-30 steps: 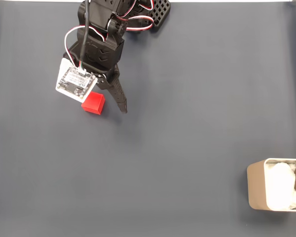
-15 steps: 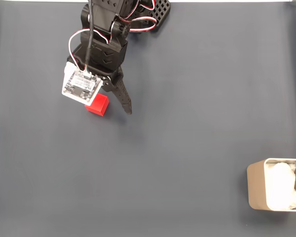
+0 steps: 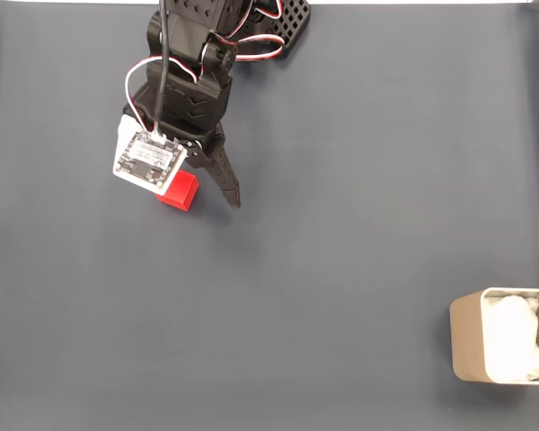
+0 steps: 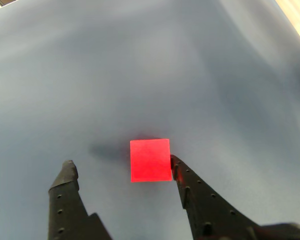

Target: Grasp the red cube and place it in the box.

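the gripper [image 4: 121, 167] is hanging spread wide over the red cube [image 4: 150, 160] left of the mat's middle; the cube is sitting between its fingers, hugging the right one, the box [image 3: 467, 350] lying well apart at the near-right edge.

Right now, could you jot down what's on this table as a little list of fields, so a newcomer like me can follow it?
surface: dark grey-blue mat
red cube: on the mat, partly under the white circuit board in the fixed view
gripper: open, fingers either side of the cube
right-hand finger in wrist view: at the cube's edge
left-hand finger in wrist view: clear of the cube
box: lower right corner of the fixed view, white padding inside, far from the cube
cube in box: not yet
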